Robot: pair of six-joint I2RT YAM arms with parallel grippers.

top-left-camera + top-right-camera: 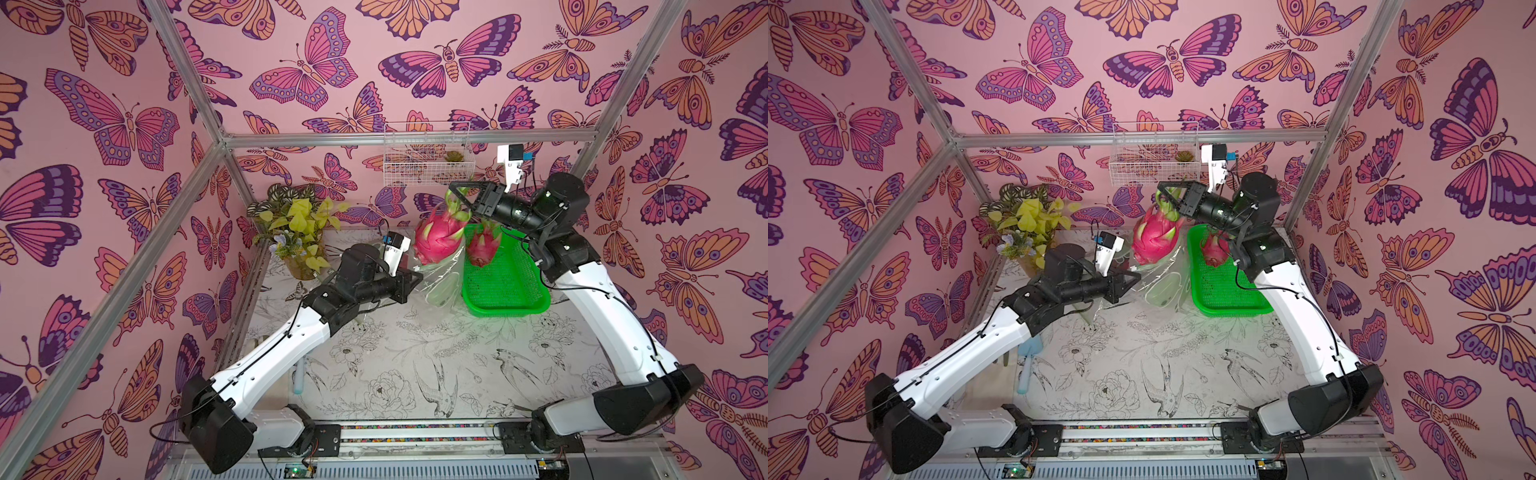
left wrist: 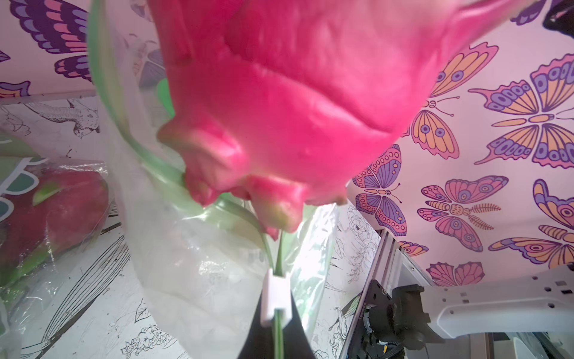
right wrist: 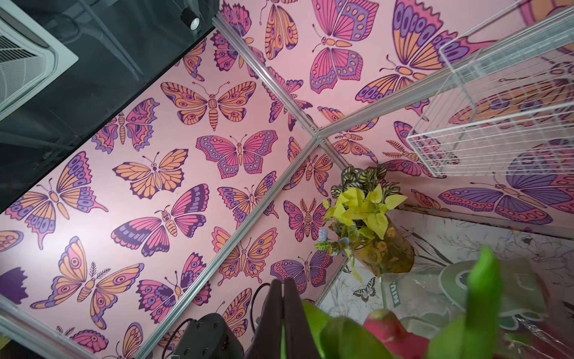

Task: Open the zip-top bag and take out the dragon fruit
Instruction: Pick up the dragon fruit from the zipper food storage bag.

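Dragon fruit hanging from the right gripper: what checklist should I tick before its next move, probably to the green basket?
1. Right gripper shut on the dragon fruit, pinching a green scale at its top: ok.
2. Grip firm enough for a swing: cannot tell; only that thin scale is held.
3. Left gripper shut on the zip-top bag at its rim: ok.
4. Fruit's bottom clear of the bag mouth: cannot tell; in the left wrist view they overlap.
5. Green basket has bare room beside the second fruit in it: ok.
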